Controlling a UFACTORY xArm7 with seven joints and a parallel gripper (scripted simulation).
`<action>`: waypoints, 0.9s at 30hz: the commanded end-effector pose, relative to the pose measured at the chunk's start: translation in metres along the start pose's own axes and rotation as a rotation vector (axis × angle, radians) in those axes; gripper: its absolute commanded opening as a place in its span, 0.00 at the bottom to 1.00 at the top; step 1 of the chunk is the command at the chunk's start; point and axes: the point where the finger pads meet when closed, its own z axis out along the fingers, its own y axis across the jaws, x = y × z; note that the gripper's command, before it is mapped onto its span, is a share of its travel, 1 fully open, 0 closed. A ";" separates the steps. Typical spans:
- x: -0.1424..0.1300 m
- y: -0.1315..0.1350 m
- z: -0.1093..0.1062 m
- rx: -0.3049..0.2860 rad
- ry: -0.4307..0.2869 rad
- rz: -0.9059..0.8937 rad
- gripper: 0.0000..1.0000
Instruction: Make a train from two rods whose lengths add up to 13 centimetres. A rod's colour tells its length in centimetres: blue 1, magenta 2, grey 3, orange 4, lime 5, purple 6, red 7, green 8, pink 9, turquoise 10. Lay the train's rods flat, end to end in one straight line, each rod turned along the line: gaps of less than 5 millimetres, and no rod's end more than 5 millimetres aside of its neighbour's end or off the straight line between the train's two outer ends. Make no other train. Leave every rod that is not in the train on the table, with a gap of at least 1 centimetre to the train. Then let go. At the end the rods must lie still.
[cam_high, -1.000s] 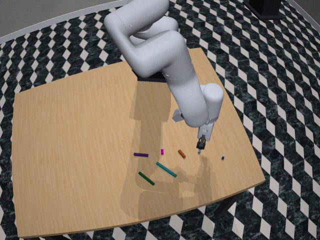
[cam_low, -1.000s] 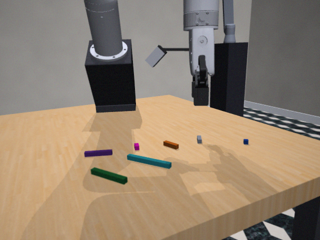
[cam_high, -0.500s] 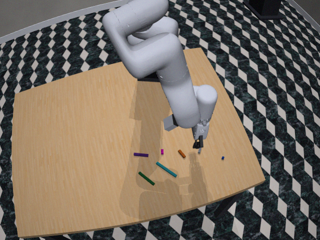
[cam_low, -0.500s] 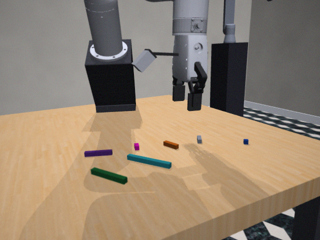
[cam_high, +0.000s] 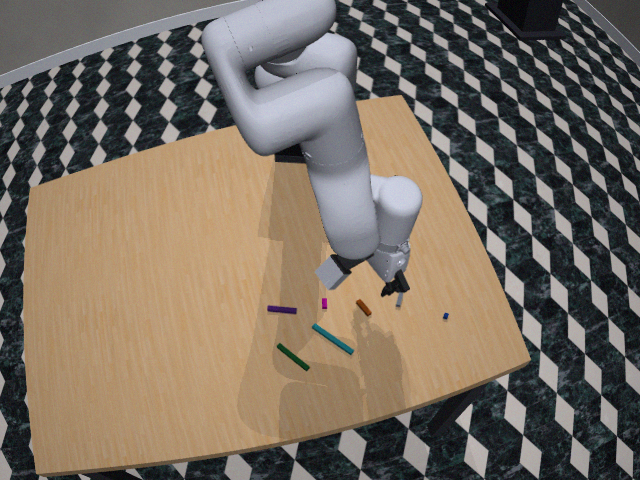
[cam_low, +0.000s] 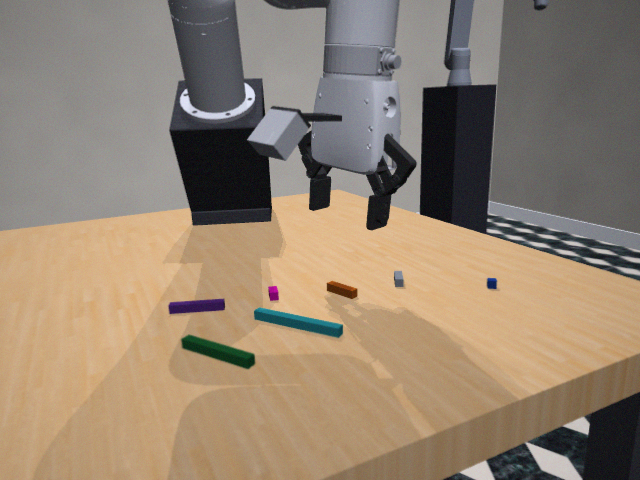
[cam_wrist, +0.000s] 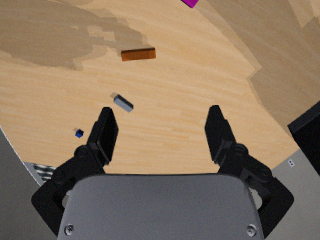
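My gripper (cam_high: 395, 290) (cam_low: 348, 209) (cam_wrist: 160, 117) is open and empty, hanging well above the table behind the rods. The grey rod (cam_high: 399, 300) (cam_low: 398, 279) (cam_wrist: 123, 102) lies flat on the table just in front of it. The orange rod (cam_high: 363, 307) (cam_low: 341, 289) (cam_wrist: 139, 55) lies a little to its left. The turquoise rod (cam_high: 332, 338) (cam_low: 298, 322) lies nearer the front, apart from both. The magenta rod (cam_high: 324, 303) (cam_low: 273, 292), purple rod (cam_high: 281, 309) (cam_low: 196, 305), green rod (cam_high: 292, 356) (cam_low: 217, 351) and blue rod (cam_high: 445, 315) (cam_low: 491, 283) (cam_wrist: 79, 134) lie separately. No rods touch.
The wooden table (cam_high: 129, 248) (cam_low: 516, 335) ends close behind the blue rod on the right. The arm's black base block (cam_low: 222, 170) stands at the back. A black pedestal (cam_low: 457, 155) stands off the table at the back right.
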 end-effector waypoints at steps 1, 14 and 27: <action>0.007 0.002 0.001 -0.050 -0.021 -0.158 1.00; 0.031 0.005 0.005 -0.049 -0.037 -0.587 1.00; 0.061 -0.003 0.007 -0.009 -0.033 -1.062 1.00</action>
